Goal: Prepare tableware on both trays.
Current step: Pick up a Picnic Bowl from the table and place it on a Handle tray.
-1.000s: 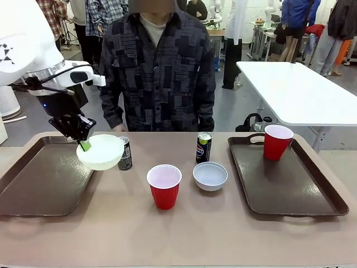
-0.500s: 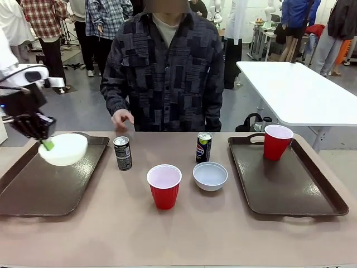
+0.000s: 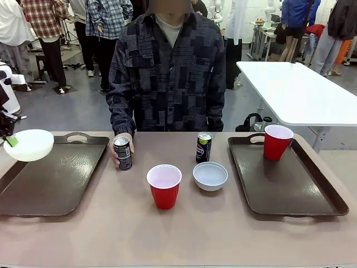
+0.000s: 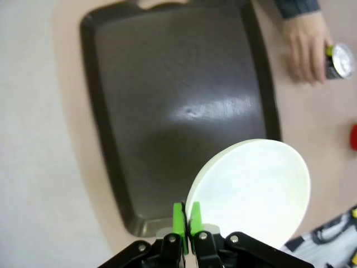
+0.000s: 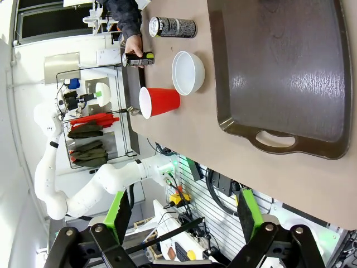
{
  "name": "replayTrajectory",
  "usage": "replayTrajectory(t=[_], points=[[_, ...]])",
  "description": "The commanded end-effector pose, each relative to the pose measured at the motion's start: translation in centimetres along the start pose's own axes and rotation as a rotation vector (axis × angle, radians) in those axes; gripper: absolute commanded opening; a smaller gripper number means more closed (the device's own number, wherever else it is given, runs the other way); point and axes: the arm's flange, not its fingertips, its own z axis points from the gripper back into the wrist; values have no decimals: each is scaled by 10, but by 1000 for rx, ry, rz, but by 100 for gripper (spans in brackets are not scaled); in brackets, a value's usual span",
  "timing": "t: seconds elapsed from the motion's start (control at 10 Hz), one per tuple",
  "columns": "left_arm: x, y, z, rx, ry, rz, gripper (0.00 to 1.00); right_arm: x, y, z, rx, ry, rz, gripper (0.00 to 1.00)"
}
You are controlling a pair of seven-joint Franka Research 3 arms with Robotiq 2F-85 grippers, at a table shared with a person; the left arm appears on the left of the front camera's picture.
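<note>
The left fingers (image 4: pixel 178 219), shut on the white bowl (image 3: pixel 29 144), have carried it over the left tray (image 3: pixel 56 184), probably to set down; the right fingers (image 5: pixel 122 207) are wide open, empty.

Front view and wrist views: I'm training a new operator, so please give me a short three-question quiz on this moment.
1. True or false: the left gripper is shut on the rim of the cream-white bowl.
2. Which stands on the right tray? A: a red cup. B: a can. C: a bowl.
3. Fill in: the person's hand grips a dark ___ on the table.

Key: 1 true; 2 A; 3 drink can.
</note>
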Motion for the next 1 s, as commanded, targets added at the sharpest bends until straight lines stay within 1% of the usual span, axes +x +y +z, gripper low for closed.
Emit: replayTrajectory(t=[0.0,0.2,0.4,0.6,0.7,0.8,0.9], points=[[-2,11,-9,39,-33,62,0,1,1,0,24,-5,2,100],[1,19,-28,27,-27,87,0,1,1,0,24,-5,2,100],[-6,21,-59,37,-5,103,0,1,1,0,24,-5,2,100],[-16,21,-67,30,3,110,0,1,1,0,24,-5,2,100],[-40,17,-55,60,-5,110,0,1,1,0,24,-5,2,100],[-86,1,-37,90,-26,39,0,1,1,0,24,-5,2,100],[-114,-3,-32,88,-3,25,0,1,1,0,24,-5,2,100]])
